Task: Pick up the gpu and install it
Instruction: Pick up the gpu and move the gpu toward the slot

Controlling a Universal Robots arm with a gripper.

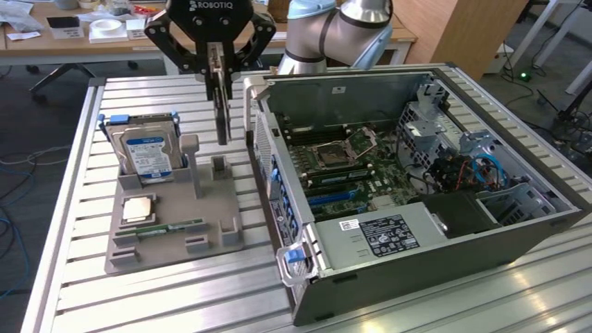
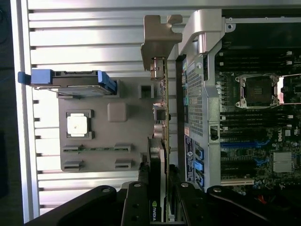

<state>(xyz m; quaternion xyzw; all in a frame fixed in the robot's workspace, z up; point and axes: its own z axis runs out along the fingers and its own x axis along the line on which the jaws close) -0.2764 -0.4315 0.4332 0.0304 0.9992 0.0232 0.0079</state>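
Note:
My gripper [image 1: 219, 69] hangs above the grey parts holder [image 1: 208, 243], shut on the gpu [image 1: 222, 114]. The gpu is a thin dark card held on edge, hanging straight down just clear of the holder's upright posts. In the wrist view the gpu [image 2: 163, 117] runs edge-on out from between my fingers [image 2: 141, 202], with its silvery end bracket [image 2: 157, 40] at the far end. It sits between the holder [image 2: 101, 141] and the side wall of the open computer case [image 2: 200, 108].
The open case [image 1: 518, 229] lies on the slatted table with its motherboard [image 1: 347, 166] exposed. On the holder stand a silver hard drive [image 1: 148, 154], a processor chip [image 1: 138, 208] and a green memory stick [image 1: 173, 227]. A desk with clutter stands behind.

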